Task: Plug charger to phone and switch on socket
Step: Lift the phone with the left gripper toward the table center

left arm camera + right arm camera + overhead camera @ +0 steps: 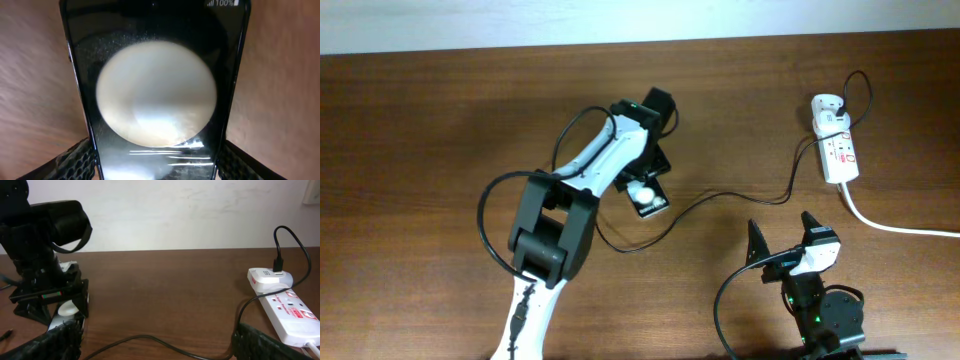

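The phone (650, 198) is held just over the brown table in my left gripper (645, 175). In the left wrist view the phone (157, 95) fills the frame between both fingers of the left gripper (157, 152), which press its long edges. The charger's black cable (720, 196) runs from the white adapter (827, 107), plugged into the socket (841, 152), leftwards past the phone. Its plug tip (5, 335) lies loose on the table. My right gripper (782, 238) is open and empty near the front edge, its fingers pointing forward above the table.
The socket's thick white cord (890, 225) runs off to the right edge. The left arm's own black cable loops (485, 220) hang left of the arm. A pale wall (175, 210) rises behind the table's far edge.
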You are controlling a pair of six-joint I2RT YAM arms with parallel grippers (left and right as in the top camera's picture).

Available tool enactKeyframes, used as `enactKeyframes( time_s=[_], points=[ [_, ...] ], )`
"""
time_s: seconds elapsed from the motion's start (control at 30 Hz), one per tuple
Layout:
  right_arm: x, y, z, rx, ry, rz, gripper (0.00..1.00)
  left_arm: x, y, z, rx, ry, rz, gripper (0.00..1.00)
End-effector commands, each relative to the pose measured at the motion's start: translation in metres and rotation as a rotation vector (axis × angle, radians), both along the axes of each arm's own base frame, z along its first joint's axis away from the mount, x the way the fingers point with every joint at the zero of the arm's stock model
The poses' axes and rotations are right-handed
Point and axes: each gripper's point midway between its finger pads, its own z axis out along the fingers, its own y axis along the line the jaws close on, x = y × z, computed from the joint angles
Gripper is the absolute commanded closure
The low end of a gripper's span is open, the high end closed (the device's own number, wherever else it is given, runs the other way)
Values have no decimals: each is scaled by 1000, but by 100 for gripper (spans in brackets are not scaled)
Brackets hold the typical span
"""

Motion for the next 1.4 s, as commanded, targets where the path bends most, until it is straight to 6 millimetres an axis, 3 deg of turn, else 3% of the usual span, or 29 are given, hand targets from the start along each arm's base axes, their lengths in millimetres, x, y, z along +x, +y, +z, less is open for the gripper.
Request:
enactKeyframes(
  time_s=[0.0,0.13,0.3,0.43,0.57,0.63,0.73,0.83,0.97,1.07,1.37],
  points=[
    [0,-1,-3,6,6,-6,1,-43,-10,-43,29,165,-56,70],
    [0,-1,-3,6,6,-6,1,-43,-10,-39,26,169,-107,71],
    [0,-1,-3,6,6,-6,1,-20,-31,-4,-49,109,-235,72],
    [0,-1,-3,6,6,-6,1,-4,-19,21,-73,98,-253,75],
    [0,-1,-3,6,6,-6,1,2,0,26,-121,135,-192,77],
    [0,-1,-3,6,6,-6,1,1,5,27,-169,166,-187,78],
    [0,-1,-3,6,6,-6,1,-4,28,30,-174,233,-141,88],
    [0,-1,-3,6,6,-6,1,-16,37,38,-270,325,-119,100],
    [0,-1,-3,6,6,-6,1,-25,41,43,-298,375,-96,100],
    [0,-1,-3,6,6,-6,1,-28,30,48,-369,394,-98,100],
    [0,-1,-3,6,6,-6,1,-31,32,49,-370,411,-88,100]
  ],
)
